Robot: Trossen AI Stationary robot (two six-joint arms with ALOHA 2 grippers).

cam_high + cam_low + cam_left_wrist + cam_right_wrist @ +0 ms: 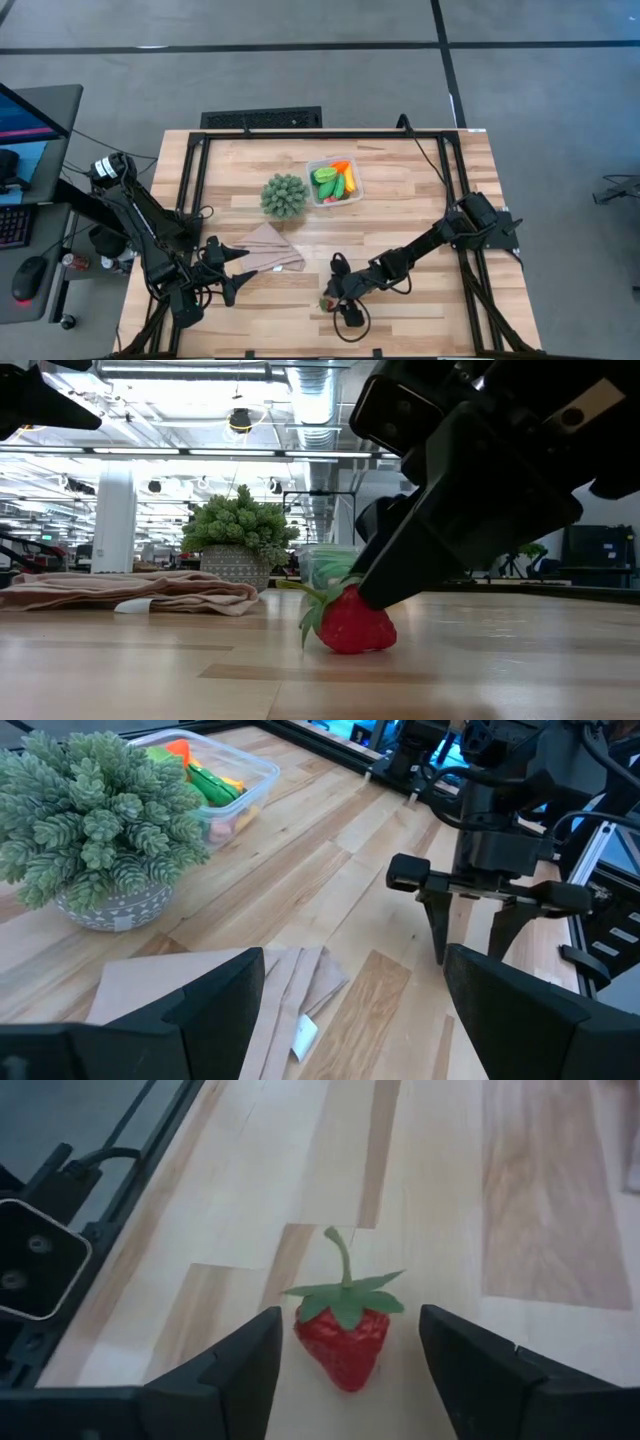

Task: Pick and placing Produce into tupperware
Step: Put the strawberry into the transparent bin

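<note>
A small red strawberry [343,1338] with a green leaf cap lies on its side on the wooden table [420,310], near the front edge. My right gripper [350,1320] is open and slants down over it, one finger on each side with a narrow gap to each. In the low view the strawberry [352,622] sits right below the dark right gripper [400,560]. The clear tupperware [335,183] at the far middle holds green, orange and yellow produce. My left gripper [230,274] waits open at the near left, beside the tan cloth.
A spiky green ball in a patterned pot [284,196] stands just left of the tupperware. A folded tan cloth [266,250] lies between it and my left gripper. Black frame rails [190,190] run along the table's sides. Bare wood lies to the right of the strawberry.
</note>
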